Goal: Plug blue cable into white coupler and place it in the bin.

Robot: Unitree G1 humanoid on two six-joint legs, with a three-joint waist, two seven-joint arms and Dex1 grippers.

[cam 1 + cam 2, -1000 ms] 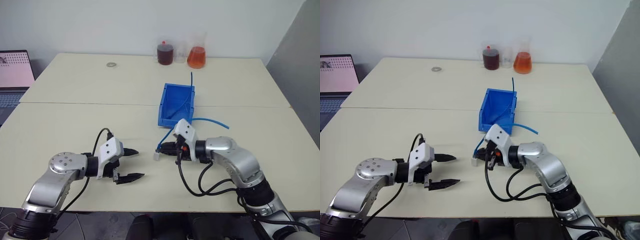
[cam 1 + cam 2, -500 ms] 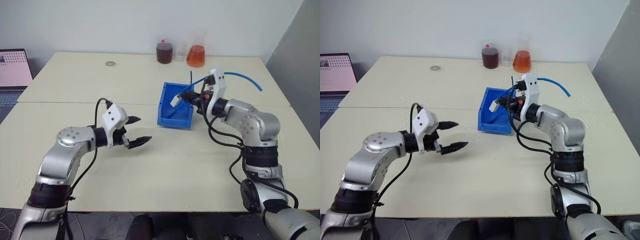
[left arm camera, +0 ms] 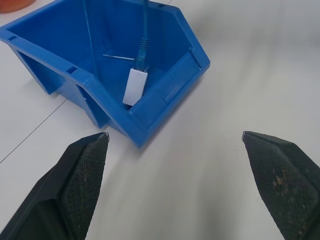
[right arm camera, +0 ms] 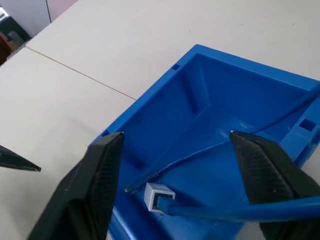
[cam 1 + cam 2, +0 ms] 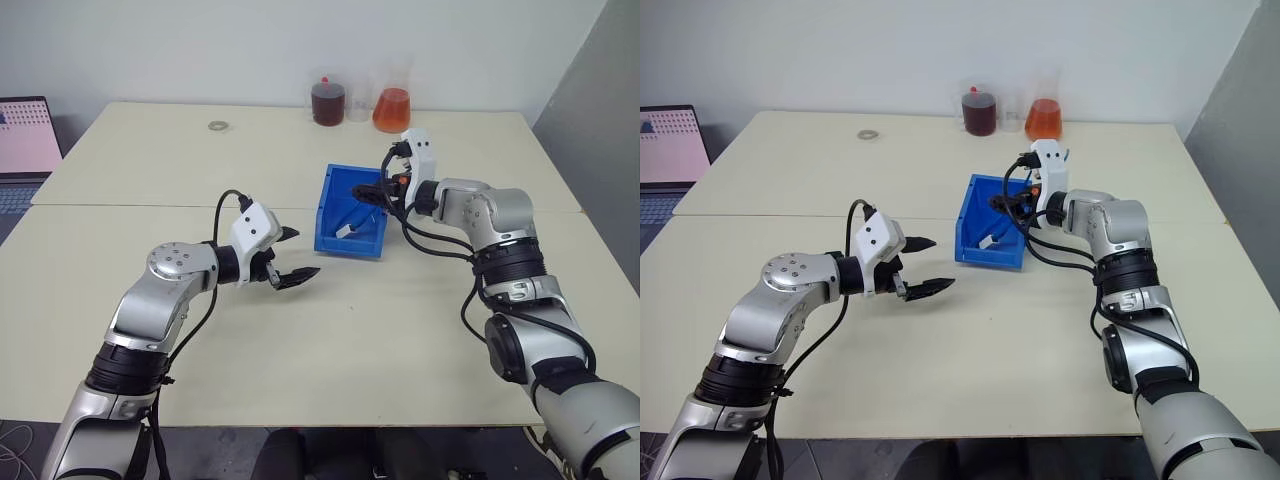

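1. White coupler (image 3: 135, 87) lies inside the bin (image 3: 165, 95), resting against the inner face of the low front lip. The blue cable (image 3: 142, 47) is plugged into its upper end; the coupler's long axis runs from the lip back toward the bin's rear wall.
2. From the plug the cable runs up and back across the bin floor and out over the right side wall. A second thin blue cable lies on the bin floor beside it.
3. Bin sits near the middle of the surface (image 5: 420, 330), straddling the seam between the two tops, well clear of every edge.
4. Right pincer (image 4: 175, 165) hangs over the bin's rear, fingers spread wide and pinching nothing; the coupler lies just below and ahead of it. This arm is the farther-reaching one.
5. Left pincer (image 5: 290, 255) is spread wide, empty, low over the surface beside the bin's front lip, pointing at the bin.
6. Judgement: placement looks done; what remains is drawing the right pincer back without snagging the trailing cable.
7. Two flasks of coloured liquid stand at the far edge.
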